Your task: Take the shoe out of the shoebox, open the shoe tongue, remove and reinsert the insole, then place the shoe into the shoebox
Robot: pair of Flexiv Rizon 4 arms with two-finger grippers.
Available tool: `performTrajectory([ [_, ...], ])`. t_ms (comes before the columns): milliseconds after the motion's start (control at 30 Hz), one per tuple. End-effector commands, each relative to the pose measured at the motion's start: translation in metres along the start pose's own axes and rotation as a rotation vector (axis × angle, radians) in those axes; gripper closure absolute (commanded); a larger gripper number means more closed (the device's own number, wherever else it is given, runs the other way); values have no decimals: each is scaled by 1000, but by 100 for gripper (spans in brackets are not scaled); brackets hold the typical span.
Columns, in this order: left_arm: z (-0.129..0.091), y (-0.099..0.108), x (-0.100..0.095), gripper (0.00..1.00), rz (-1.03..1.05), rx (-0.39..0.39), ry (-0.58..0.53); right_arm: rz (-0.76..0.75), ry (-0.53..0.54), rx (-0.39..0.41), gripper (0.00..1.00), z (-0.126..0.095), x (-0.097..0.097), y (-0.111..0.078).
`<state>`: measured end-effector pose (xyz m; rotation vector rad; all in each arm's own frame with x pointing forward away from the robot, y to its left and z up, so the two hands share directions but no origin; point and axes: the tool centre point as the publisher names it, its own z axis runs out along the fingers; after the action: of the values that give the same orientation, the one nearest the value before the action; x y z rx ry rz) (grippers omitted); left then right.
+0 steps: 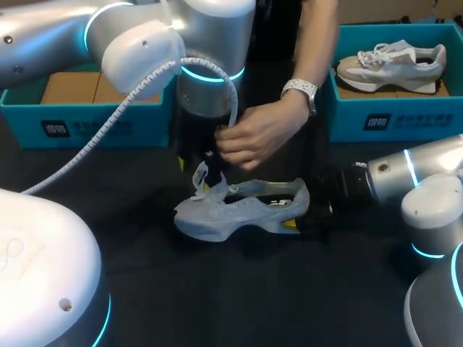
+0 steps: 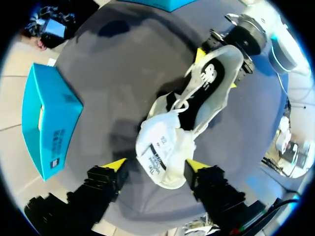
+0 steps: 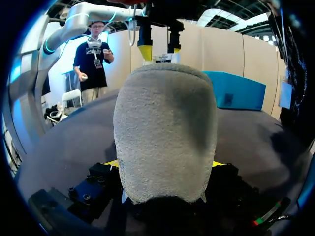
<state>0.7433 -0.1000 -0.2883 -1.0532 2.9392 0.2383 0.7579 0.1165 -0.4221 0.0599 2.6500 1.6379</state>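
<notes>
Over on the left, the left shoebox (image 1: pixel 29 119), bright blue, sits at the far edge of the table (image 1: pixel 239 289) with brown cardboard (image 1: pixel 69 88) inside. Moving in, the left arm (image 1: pixel 145 50) hangs right above the front of the grey shoe (image 1: pixel 239 210). The left end effector (image 2: pixel 155 165) is released, its fingers spread wide. The white tongue (image 2: pixel 160 152) is pulled up between them, with a clear gap on one side. The shoe itself sits mid-table on the dark surface, out of both boxes, toe toward the left arm and heel toward the right. Its dark insole (image 2: pixel 211 73) shows inside. A person's hand (image 1: pixel 257 134) reaches in from the far side, fingers pinched just above the shoe's front, close beside the left end effector. At the heel, the right end effector (image 3: pixel 163 164) is clenched on the shoe, a yellow tip against each side. Far right, the right shoebox (image 1: pixel 391 116), also blue, holds a pale shoe (image 1: pixel 391 65).
</notes>
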Motion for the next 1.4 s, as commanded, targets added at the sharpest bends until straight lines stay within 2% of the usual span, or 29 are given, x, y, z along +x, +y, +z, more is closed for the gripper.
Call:
performTrajectory([
  [33, -5, -9, 2, 100, 44, -15, 1, 1, -1, 5, 100, 2, 0, -1],
  [333, -16, -16, 11, 100, 150, 36, 7, 1, -1, 5, 100, 2, 0, -1],
  [600, -29, -20, 16, 100, 152, 66, 7, 1, -1, 5, 100, 2, 0, -1],
  [633, -30, -20, 16, 93, 153, 68, 8, 1, -1, 5, 100, 2, 0, -1],
  [667, -31, -21, 15, 74, 149, 72, 3, 1, -1, 5, 100, 2, 0, -1],
  [700, -32, -21, 15, 47, 147, 72, -2, 1, -1, 5, 100, 2, 0, -1],
  [733, -32, -21, 15, 10, 148, 73, -5, 1, -1, 5, 100, 2, 0, -1],
  [767, -32, -21, 15, 2, 145, 73, -10, 1, -1, 5, 100, 2, 0, -1],
  [967, -27, -19, 11, 0, 137, 65, -10, 1, -1, 5, 100, 2, 0, -1],
  [1400, -55, -24, 8, 0, 142, 109, -1, 1, -1, 5, 100, 2, 0, -1],
])
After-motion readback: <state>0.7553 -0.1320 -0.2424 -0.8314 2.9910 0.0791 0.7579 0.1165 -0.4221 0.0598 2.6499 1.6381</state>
